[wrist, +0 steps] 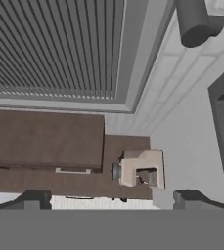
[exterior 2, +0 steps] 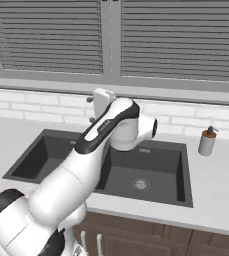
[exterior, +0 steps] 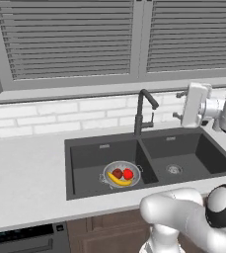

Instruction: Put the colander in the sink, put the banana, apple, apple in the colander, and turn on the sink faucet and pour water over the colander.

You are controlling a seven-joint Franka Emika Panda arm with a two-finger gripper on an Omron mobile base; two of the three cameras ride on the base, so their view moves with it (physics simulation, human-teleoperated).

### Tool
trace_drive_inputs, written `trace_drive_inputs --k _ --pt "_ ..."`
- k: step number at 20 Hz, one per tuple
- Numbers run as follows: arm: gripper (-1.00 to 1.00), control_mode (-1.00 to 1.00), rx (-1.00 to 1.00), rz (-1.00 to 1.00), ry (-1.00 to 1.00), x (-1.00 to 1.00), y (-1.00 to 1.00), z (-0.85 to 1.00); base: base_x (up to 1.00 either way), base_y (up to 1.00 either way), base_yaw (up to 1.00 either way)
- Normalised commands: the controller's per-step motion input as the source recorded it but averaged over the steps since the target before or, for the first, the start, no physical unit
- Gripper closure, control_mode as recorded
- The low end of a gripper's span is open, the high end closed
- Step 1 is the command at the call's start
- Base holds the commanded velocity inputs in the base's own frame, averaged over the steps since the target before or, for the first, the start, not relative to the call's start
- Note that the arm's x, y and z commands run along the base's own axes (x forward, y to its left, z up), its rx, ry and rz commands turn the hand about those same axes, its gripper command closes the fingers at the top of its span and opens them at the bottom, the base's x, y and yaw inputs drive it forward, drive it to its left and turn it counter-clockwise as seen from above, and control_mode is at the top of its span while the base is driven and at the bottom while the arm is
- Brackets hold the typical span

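Colander (exterior: 122, 174): I see it sitting on the floor of the left basin of the sink (exterior: 85, 143), well below and left of my fingers.
Fruit: the banana (exterior: 118, 180) lies along the near side of the bowl, with the darker apple (exterior: 117, 173) and the bright red apple (exterior: 128, 173) side by side behind it.
Faucet (exterior: 143, 111): it stands at the far rim above the divider between basins; its spout angles right. I make out no stream under it.
Fingers (wrist: 113, 200): spread wide apart and gripping nothing; both tips show at the bottom of the hand view. In the left base view the hand (exterior: 196, 105) hangs up over the far right of the sink, right of the faucet and apart from it.
Hard to make out: in the right base view my own arm covers the left basin and the faucet. The hand view is rolled, so I cannot place the wooden panels it shows.
Surface (exterior: 25, 168): a soap pump (exterior 2: 206, 141) stands to the right of the sink.
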Motion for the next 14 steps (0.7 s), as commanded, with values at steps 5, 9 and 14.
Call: trace_drive_inputs --k 5,9,14 --pt "-1.0 -1.0 0.0 0.09 0.0 0.51 -0.03 -0.11 0.0 0.0 0.0" --pt "-1.0 -1.0 0.0 0.12 0.0 0.37 -0.11 -0.31 0.0 0.0 0.0" --pt "-1.0 -1.0 0.0 0.12 -0.01 0.32 -0.15 -0.31 0.0 0.0 0.0"
